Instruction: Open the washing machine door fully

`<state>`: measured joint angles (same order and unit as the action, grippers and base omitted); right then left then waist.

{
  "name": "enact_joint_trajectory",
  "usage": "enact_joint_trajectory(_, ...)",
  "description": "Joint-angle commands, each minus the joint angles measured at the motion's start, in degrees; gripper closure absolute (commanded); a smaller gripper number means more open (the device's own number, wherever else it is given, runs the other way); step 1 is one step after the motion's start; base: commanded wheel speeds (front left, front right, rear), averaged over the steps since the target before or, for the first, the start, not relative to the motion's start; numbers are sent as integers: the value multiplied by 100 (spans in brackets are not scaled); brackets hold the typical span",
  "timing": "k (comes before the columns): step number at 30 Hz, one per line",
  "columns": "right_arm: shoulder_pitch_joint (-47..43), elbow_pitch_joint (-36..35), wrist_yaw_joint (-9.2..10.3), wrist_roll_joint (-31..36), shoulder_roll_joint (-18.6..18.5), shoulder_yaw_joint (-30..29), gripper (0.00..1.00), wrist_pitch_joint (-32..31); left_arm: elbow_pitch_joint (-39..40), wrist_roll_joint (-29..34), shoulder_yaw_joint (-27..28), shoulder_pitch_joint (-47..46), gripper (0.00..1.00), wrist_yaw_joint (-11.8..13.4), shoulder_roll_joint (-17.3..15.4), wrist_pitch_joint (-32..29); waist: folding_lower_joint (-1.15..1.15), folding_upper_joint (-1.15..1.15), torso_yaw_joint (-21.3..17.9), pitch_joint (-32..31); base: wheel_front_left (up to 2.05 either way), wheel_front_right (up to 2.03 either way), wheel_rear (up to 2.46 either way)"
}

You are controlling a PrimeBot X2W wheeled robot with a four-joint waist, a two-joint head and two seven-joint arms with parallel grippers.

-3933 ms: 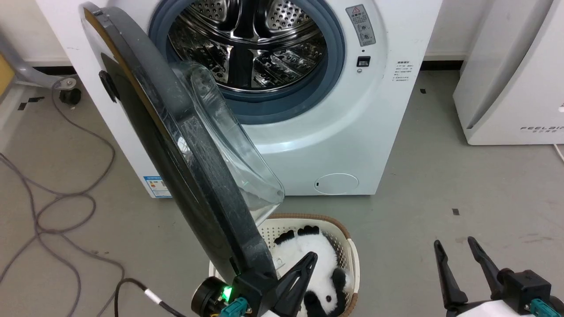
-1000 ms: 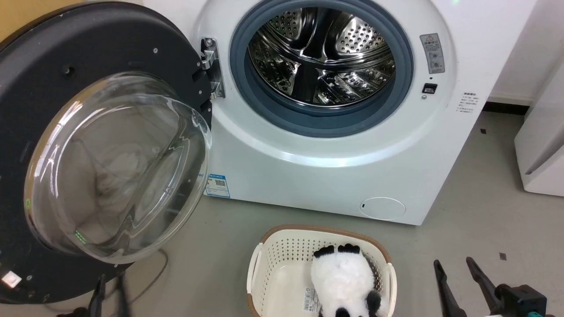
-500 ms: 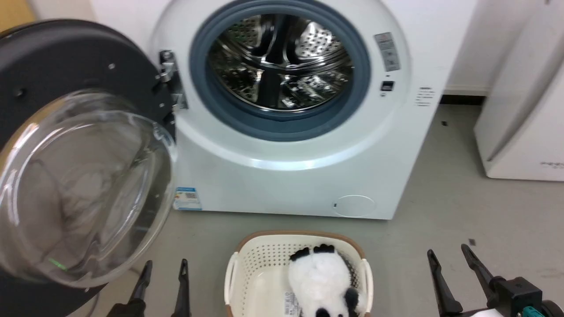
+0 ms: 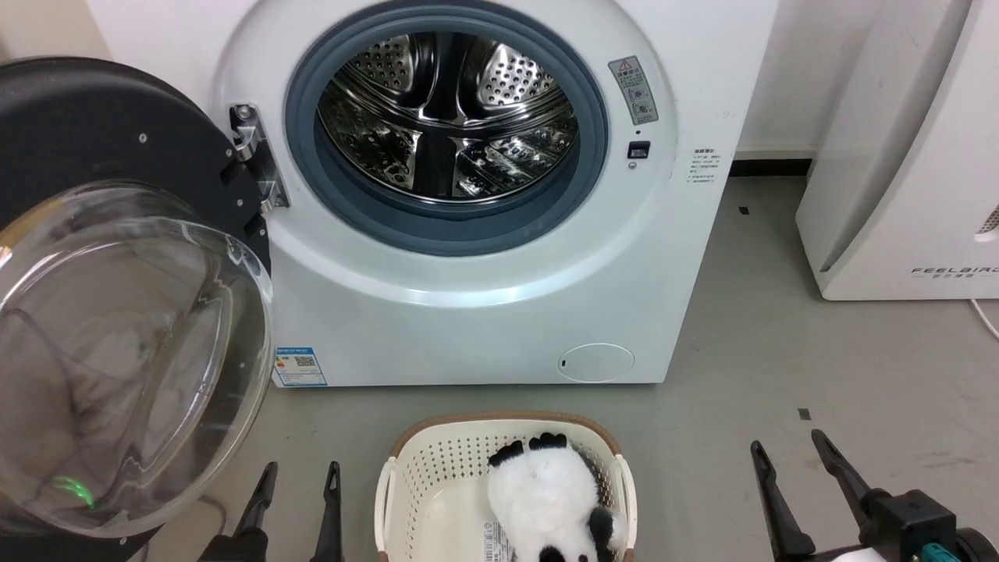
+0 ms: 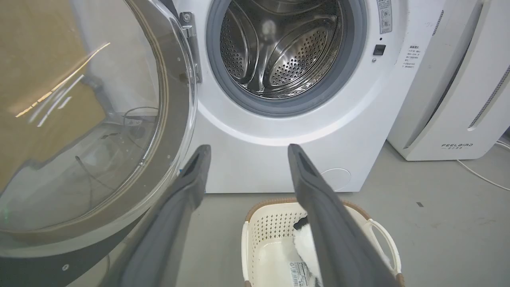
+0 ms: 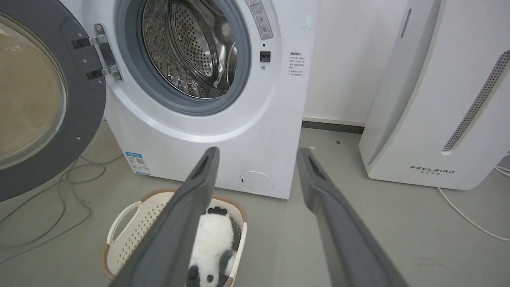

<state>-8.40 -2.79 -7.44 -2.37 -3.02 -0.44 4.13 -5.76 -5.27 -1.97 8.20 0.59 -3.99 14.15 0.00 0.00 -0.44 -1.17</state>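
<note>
Head view looks down on the white washing machine (image 4: 468, 312), and the washing machine door (image 4: 117, 133) stands swung wide out to the left of the machine as the robot faces it. It hangs on the metal hinge (image 4: 254, 156) at the left rim of the opening. Its matte dark grey inner face is turned towards the room, and the clear glass bowl (image 4: 125, 351) at its centre bulges outward. The mouth of the machine is uncovered, so the grey rubber ring (image 4: 460, 230) and the shiny perforated steel drum (image 4: 445, 117) behind it are in plain sight. Low on the machine's front sits a small round white flap (image 4: 597, 362). On the floor just in front of the machine stands a cream laundry basket (image 4: 406, 468) with a brown rim, and a black-and-white panda plush (image 4: 538, 492) lies inside it. The left gripper (image 4: 301, 472) hovers in front of the machine, left of the basket and below the door's glass bowl. Its two dark fingers are spread apart with nothing between them, touching neither door nor basket. The right gripper (image 4: 787, 442) hangs in front of the machine's right corner, right of the basket, fingers likewise spread and holding nothing. A tall white appliance (image 4: 897, 195) stands near the machine on its right.
</note>
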Motion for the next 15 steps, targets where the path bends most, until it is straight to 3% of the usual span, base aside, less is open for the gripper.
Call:
enact_joint_trajectory(1,-73,-12,-5,-59,14,13,0,5,-5,-25,-10,-33,0,24,-10,-11,0,0,6,5,0,0,0)
enact_joint_trajectory(4,-66,11,-5,-93,14,39,0,18,-5,-102,-15,-21,0,20,-6,-69,0,0,25,14,0,0,0)
enact_joint_trajectory(5,0,18,0,-49,0,43,100,2,-3,-105,-16,0,100,8,1,-86,0,0,23,15,0,0,0)
enact_joint_trajectory(15,58,38,0,-52,0,62,100,-24,31,-90,-4,-47,100,2,7,-182,0,0,26,23,0,0,0)
